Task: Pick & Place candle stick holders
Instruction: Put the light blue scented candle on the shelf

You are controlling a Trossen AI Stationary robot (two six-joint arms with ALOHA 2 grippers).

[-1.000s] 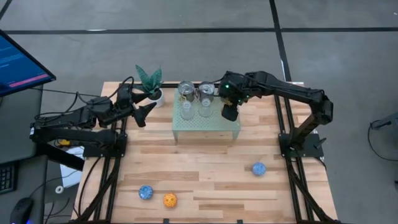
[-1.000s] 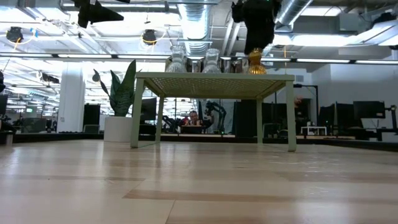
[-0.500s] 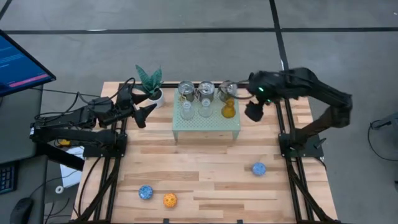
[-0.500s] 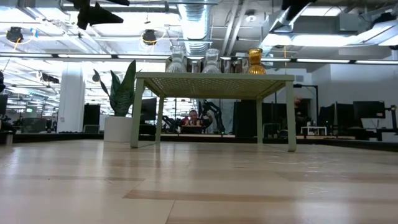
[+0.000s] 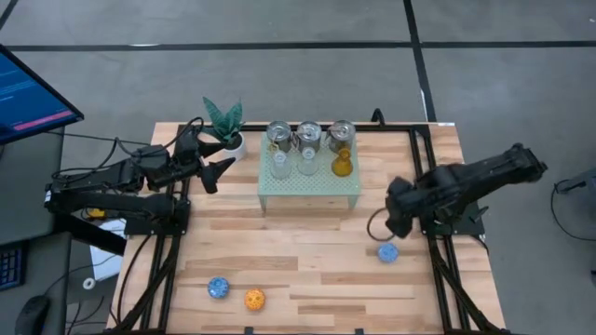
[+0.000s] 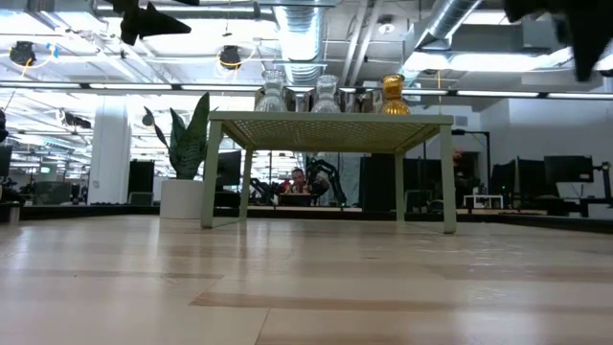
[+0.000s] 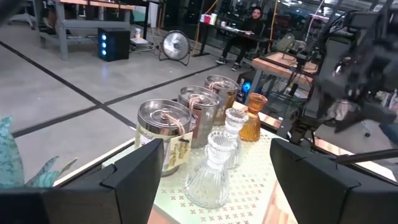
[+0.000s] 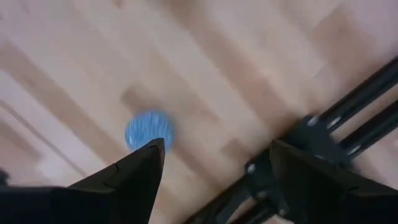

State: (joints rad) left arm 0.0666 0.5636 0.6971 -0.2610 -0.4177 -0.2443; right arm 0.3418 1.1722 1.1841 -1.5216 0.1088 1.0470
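On the pale green perforated stand (image 5: pixel 309 186) stand three silver holders (image 5: pixel 308 135), two clear glass holders (image 5: pixel 292 164) and the amber holder (image 5: pixel 343 164); they also show in the left wrist view (image 7: pixel 186 121). A blue holder (image 5: pixel 387 252) rests on the table near the right, also in the right wrist view (image 8: pixel 150 130). Another blue holder (image 5: pixel 219 288) and the orange holder (image 5: pixel 254 299) rest near the front edge. My right gripper (image 5: pixel 393 221) hangs open just beyond the right blue holder, above the table (image 8: pixel 214 168). My left gripper (image 5: pixel 212 167) waits open, left of the stand (image 7: pixel 214 180).
A green leafy plant in a white pot (image 5: pixel 225 126) stands at the far left, beside my left gripper. Black frame rails (image 5: pixel 438 270) run along the table's left and right sides. Bare wooden table (image 5: pixel 298 242) lies between the stand and the front holders.
My right gripper has left the amber holder standing on the stand's right end. It has swung toward the table's right edge, then toward the near edge, ending over the table by the right blue holder.
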